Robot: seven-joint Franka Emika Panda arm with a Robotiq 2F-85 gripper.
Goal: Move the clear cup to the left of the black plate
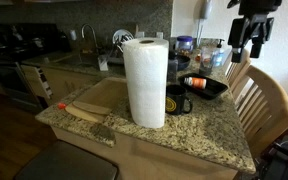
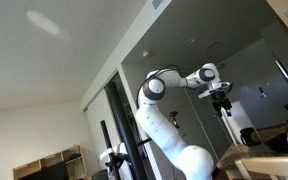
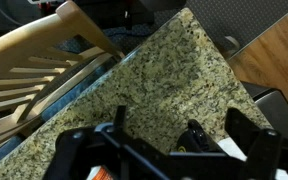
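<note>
The black plate (image 1: pixel 208 88) lies on the granite counter (image 1: pixel 199 130), to the right of a black mug (image 1: pixel 177 100). Clear things stand behind the plate; I cannot tell the clear cup apart from them. My gripper (image 1: pixel 252 45) hangs open and empty high above the counter's right end, well clear of the plate. In the wrist view the open fingers (image 3: pixel 179 135) frame the black mug with a yellow mark (image 3: pixel 189 132) far below. The arm and gripper (image 2: pixel 222 100) also show from below in an exterior view.
A tall paper towel roll (image 1: pixel 144 82) stands mid-counter, left of the mug. A clear container with a blue lid stands at the back. A wooden chair (image 1: pixel 266 100) is at the counter's right end, also in the wrist view (image 3: pixel 44 60). A wooden board (image 1: pixel 84 110) lies at the left.
</note>
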